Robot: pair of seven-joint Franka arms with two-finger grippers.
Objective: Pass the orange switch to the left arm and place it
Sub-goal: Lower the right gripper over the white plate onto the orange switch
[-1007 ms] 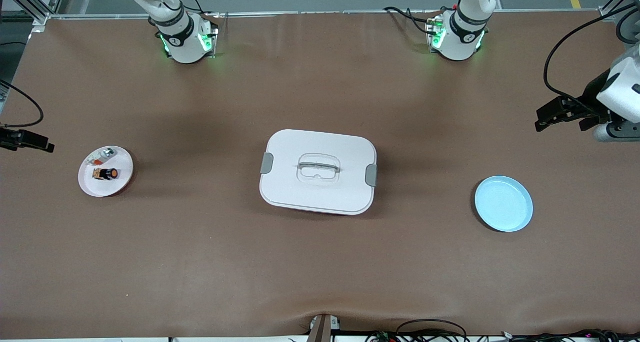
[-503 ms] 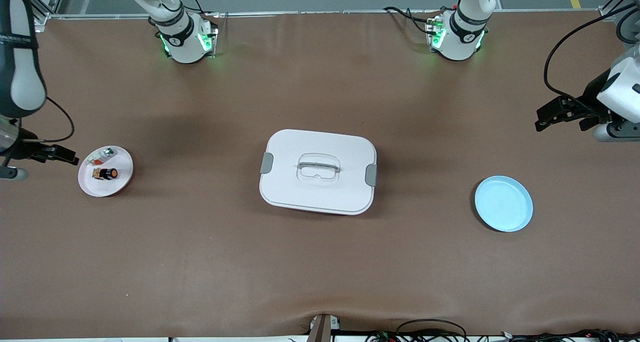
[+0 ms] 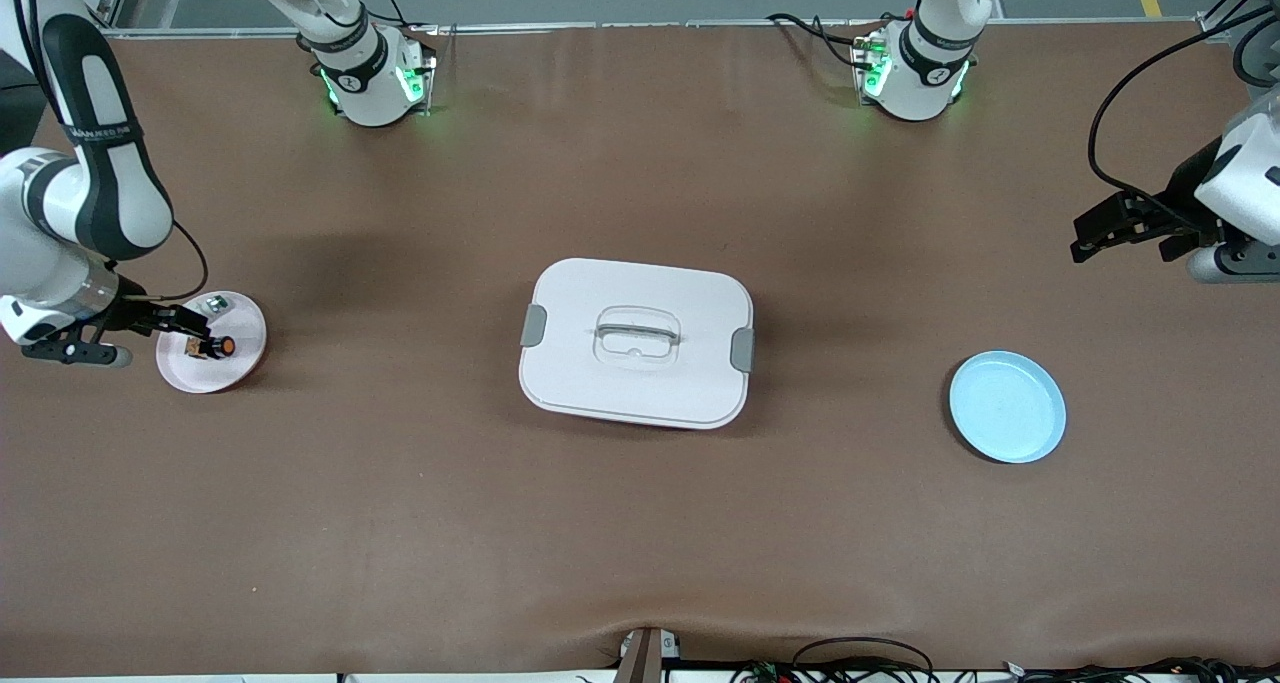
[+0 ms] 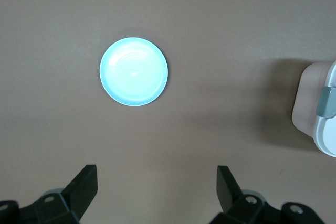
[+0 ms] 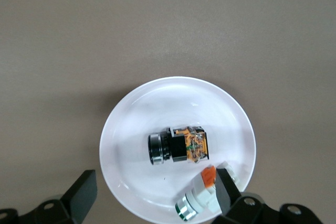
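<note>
The orange switch (image 3: 216,346) lies on its side on a small white plate (image 3: 243,325) near the right arm's end of the table. My right gripper (image 3: 190,329) is open and hovers over that plate's edge. In the right wrist view the switch (image 5: 178,146) lies mid-plate, just ahead of the open right gripper (image 5: 156,192), and one finger (image 5: 227,188) overlaps a silver-and-clear part (image 5: 201,196). The white box (image 3: 637,343) stands mid-table. My left gripper (image 3: 1078,241) waits open and empty over bare table at the left arm's end; it also shows in the left wrist view (image 4: 156,182).
A light blue plate (image 3: 1007,406) lies toward the left arm's end, nearer to the front camera than the left gripper; it also shows in the left wrist view (image 4: 134,72), with a corner of the box (image 4: 317,108). Cables trail along the table's front edge.
My right arm has swung in from off the table's end and brought its open gripper over the white plate. The left arm, box and plates have not moved.
</note>
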